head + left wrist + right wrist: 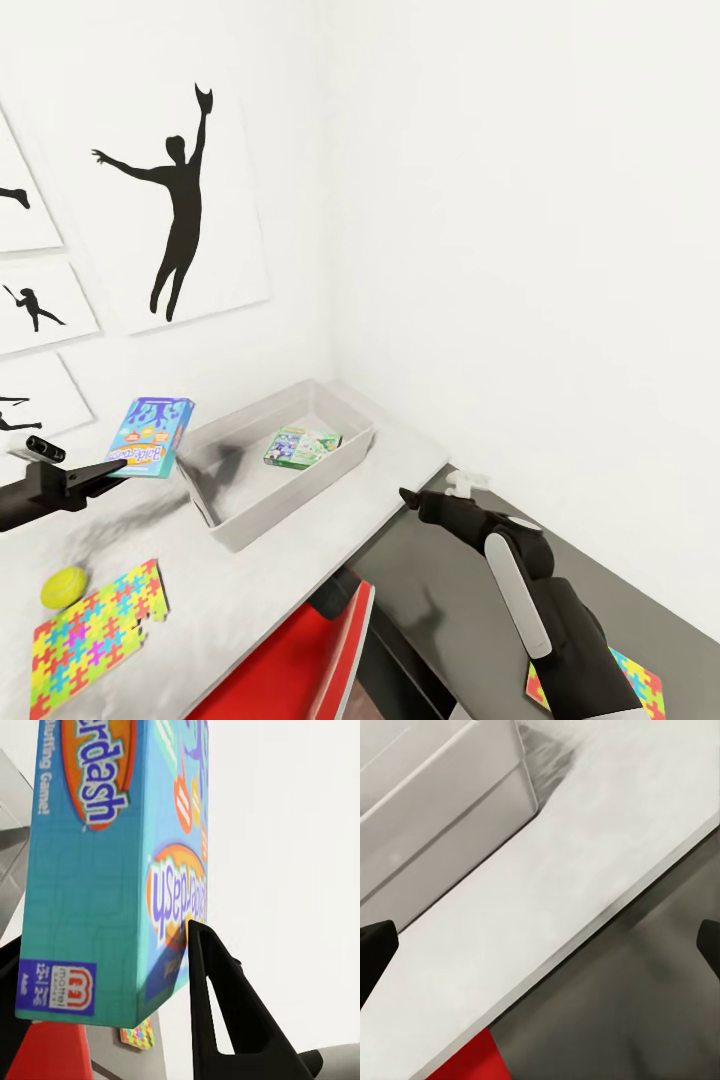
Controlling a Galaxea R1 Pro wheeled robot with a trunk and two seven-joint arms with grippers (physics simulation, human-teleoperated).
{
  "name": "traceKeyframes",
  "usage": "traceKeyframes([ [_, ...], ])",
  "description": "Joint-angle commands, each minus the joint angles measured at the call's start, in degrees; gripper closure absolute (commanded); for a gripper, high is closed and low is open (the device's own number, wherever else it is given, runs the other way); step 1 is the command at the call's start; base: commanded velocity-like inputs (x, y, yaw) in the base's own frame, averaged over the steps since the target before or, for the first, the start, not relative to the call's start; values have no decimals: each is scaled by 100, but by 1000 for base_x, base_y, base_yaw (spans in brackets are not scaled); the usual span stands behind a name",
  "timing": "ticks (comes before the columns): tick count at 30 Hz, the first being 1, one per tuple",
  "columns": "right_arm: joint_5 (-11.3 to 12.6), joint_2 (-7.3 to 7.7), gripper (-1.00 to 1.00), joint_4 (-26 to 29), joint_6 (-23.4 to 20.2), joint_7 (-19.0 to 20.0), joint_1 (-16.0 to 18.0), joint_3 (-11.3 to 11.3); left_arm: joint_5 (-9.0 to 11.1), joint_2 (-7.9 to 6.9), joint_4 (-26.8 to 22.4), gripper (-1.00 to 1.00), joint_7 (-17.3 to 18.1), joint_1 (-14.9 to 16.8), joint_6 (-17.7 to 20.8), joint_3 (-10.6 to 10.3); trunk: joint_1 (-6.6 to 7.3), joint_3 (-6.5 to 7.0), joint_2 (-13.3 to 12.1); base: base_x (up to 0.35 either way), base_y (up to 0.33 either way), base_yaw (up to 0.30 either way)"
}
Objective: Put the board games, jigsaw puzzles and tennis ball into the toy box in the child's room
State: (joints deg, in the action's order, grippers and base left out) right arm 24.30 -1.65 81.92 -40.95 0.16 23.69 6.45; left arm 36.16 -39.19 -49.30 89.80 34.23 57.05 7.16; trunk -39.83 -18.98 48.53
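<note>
Closest to me is the right arm, its forearm rising from the bottom corner, with a second jigsaw puzzle (640, 683) peeking out beneath it on the dark desk top.

Going from the left: the left gripper (112, 462) is clamped on the blue board game (152, 437), one finger (217, 1005) pressed flat against the box's face near its lower corner, holding it in the air just beside the toy box (250, 510). It looks a light, stiff cardboard carton with slick printed sides, so a pinch across its thin dimension seems sound, though it could slip. Below sit the tennis ball (64, 586) and a jigsaw puzzle (95, 640), a thin sheet that I'd guess is awkward to lift off the table (260, 590). A small green game (301, 446) lies in the bin. Further right, the right gripper (412, 499) hovers spread wide and empty over the desk edge.
</note>
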Motion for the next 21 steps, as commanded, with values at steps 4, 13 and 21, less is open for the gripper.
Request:
traceKeyframes([
  [4, 4, -2, -100, 15, -27, 9, 4, -6, 7, 10, -16, 100, 20, 0, 55, -7, -1, -7, 6, 0, 0, 0],
  [13, 21, 7, -100, 20, -27, 17, 4, -36, 8, 983, -314, 100, -1745, 276, 177, -87, -1, -7, 6, 0, 0, 0],
  [21, 30, 15, -100, 21, -19, 172, 4, -80, 73, 1837, -313, 100, -3762, 1035, 188, -63, -1, -7, 6, 0, 0, 0],
])
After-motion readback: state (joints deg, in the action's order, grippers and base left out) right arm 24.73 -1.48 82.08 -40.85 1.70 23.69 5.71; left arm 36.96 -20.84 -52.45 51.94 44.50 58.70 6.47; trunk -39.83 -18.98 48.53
